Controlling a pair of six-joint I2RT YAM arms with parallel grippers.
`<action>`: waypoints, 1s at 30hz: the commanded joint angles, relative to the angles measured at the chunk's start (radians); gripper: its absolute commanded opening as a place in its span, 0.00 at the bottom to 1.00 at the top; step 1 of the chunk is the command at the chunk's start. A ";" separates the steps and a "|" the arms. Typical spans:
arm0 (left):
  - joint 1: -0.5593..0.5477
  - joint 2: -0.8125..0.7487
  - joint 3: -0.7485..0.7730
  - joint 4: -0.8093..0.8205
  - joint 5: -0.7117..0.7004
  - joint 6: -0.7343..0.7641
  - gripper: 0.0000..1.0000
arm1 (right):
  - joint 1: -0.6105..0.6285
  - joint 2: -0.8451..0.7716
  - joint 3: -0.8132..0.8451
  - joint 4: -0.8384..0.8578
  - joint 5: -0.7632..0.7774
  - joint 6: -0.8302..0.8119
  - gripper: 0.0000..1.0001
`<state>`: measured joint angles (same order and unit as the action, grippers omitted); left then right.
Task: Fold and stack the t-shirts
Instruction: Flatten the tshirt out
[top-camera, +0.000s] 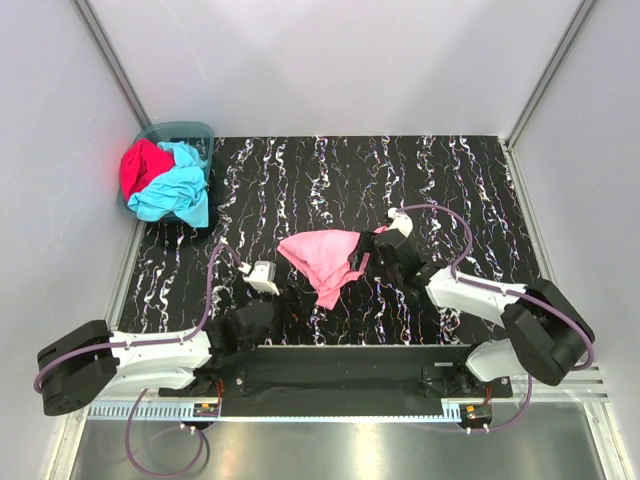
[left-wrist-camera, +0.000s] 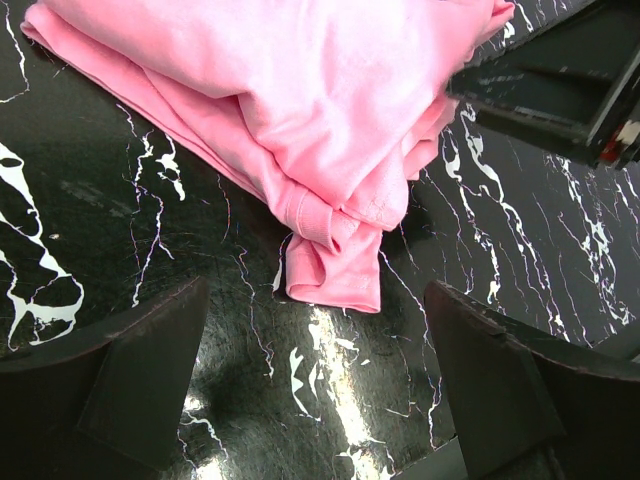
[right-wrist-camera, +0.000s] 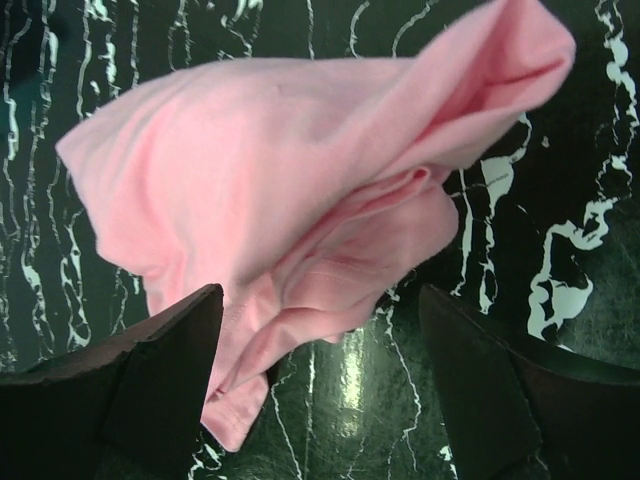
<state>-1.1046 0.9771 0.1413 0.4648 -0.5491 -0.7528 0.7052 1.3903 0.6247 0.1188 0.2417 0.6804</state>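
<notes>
the table (top-camera: 470, 190) is black with white marble veins running across it. a pink t-shirt (top-camera: 325, 260) lies bunched on it between the two arms. it is just ahead of the left gripper (top-camera: 266, 280), with bare table between its folded hem and the fingers, and right up against the right gripper (top-camera: 368, 256). a teal basket (top-camera: 180, 127) sits at the far corner, ahead and to the left of the left gripper, well apart from it.

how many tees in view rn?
3. Pink t-shirt at the centre of the table; turquoise t-shirt and red t-shirt piled in the basket, far left corner. More may be hidden underneath.
</notes>
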 joint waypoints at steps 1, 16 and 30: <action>-0.001 -0.018 -0.005 0.049 -0.006 0.000 0.94 | 0.008 -0.042 0.059 0.024 0.002 -0.034 0.87; 0.000 -0.089 -0.022 -0.003 -0.023 -0.002 0.94 | 0.004 0.107 0.009 0.217 -0.018 -0.012 0.81; -0.001 -0.026 -0.011 0.048 -0.006 -0.002 0.94 | 0.004 0.015 -0.003 0.163 0.002 -0.008 0.64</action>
<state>-1.1046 0.9382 0.1211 0.4427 -0.5514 -0.7528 0.7052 1.4246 0.6125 0.2722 0.2241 0.6682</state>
